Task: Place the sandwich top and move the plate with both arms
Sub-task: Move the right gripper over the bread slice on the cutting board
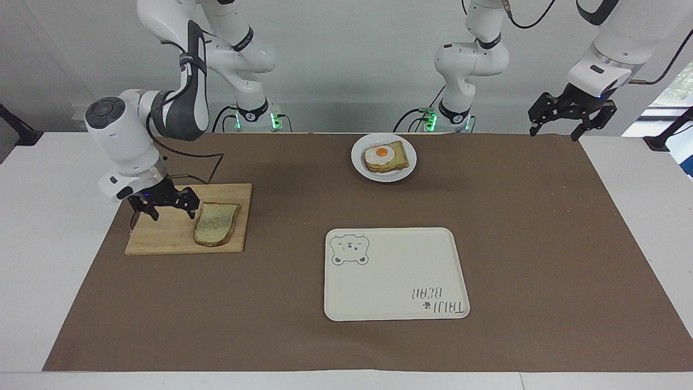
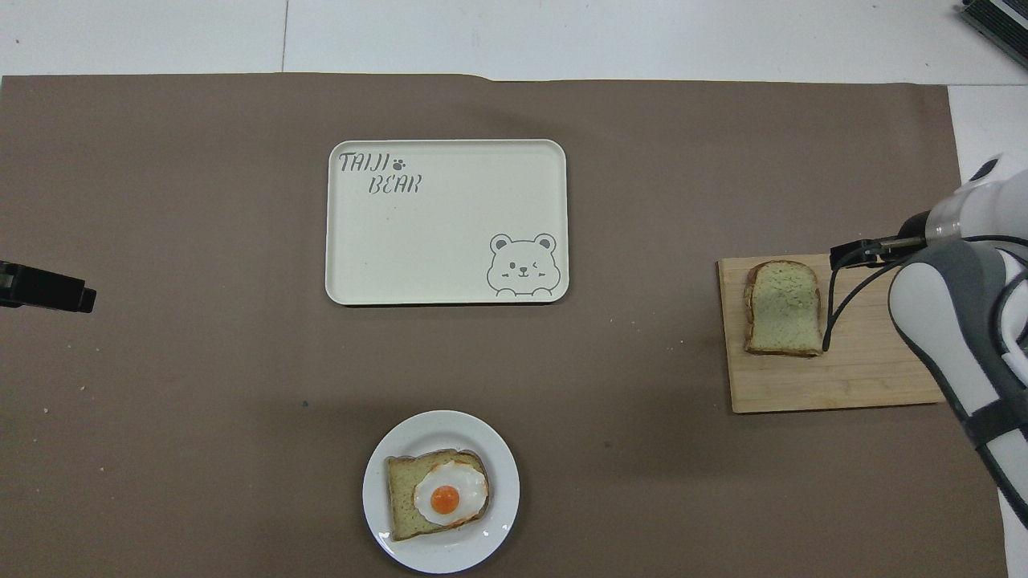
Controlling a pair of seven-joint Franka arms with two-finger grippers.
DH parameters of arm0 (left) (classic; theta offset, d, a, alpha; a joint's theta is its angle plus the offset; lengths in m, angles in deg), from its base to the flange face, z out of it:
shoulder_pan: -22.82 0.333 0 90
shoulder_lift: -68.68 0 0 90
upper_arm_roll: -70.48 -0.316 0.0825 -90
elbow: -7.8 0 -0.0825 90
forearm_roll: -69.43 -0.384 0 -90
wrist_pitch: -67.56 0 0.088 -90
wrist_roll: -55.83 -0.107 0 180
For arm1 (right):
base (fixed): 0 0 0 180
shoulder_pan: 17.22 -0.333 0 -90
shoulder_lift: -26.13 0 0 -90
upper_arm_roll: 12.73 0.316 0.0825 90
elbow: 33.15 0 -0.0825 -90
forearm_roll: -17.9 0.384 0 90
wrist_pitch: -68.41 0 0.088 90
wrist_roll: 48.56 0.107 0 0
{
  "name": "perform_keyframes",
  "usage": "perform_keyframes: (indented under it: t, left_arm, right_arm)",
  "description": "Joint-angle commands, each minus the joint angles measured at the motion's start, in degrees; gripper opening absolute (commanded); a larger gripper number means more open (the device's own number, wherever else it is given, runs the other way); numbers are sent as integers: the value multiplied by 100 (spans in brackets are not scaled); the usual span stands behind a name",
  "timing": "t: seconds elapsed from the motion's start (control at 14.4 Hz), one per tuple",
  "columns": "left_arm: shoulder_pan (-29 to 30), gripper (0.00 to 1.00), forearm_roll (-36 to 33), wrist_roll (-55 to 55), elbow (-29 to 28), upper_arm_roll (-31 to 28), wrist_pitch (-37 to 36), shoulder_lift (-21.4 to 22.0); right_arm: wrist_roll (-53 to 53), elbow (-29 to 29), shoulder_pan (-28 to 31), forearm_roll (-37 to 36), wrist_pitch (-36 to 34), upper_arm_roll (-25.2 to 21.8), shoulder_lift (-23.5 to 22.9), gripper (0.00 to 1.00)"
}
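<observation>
Nothing placed yet. Nearest the robots: small round white plate (image 1: 383, 157) carrying egg toast, unmoved. Farther, toward the right arm's end: pale speckled bread slice (image 1: 216, 223) flat on wooden cutting board (image 1: 168, 235); right gripper (image 1: 165, 205) beside it, jaws open, empty. Left gripper (image 1: 571, 114) waiting, jaws open.

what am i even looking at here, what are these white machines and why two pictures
Two white robot arms at a table, each ending in a black two-finger gripper. One picture faces them from across the table; the other looks down from above their end. On the brown mat lie a cutting board with a plain bread slice, a plate of toast and fried egg, and a bear tray. The right gripper is open over the board beside the slice, holding nothing. The left gripper waits open over the mat's corner.
</observation>
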Motion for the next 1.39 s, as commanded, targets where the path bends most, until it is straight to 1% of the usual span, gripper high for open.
perform_keyframes:
  t: [0.0,0.55,0.76,1.04,1.11,1.32]
  left_arm:
    - [54,100,47,6,-16,16,-43,68]
    - [54,100,47,6,-16,16,-43,68]
    - [54,100,47,6,-16,16,-43,68]
    - [54,100,47,6,-16,16,-43,68]
    - [54,100,47,6,-16,16,-43,68]
    - [54,100,47,6,-16,16,-43,68]
  right_arm:
    - [-103,-68,19,98,93,20,33,100]
    - [-85,-94,10,98,84,29,24,100]
    - [-85,-147,19,115,101,29,-73,100]
    - [-173,-191,37,668,224,21,-309,100]
    - [-190,-208,45,678,338,20,-362,100]
    - [-226,-690,28,687,838,29,-371,100]
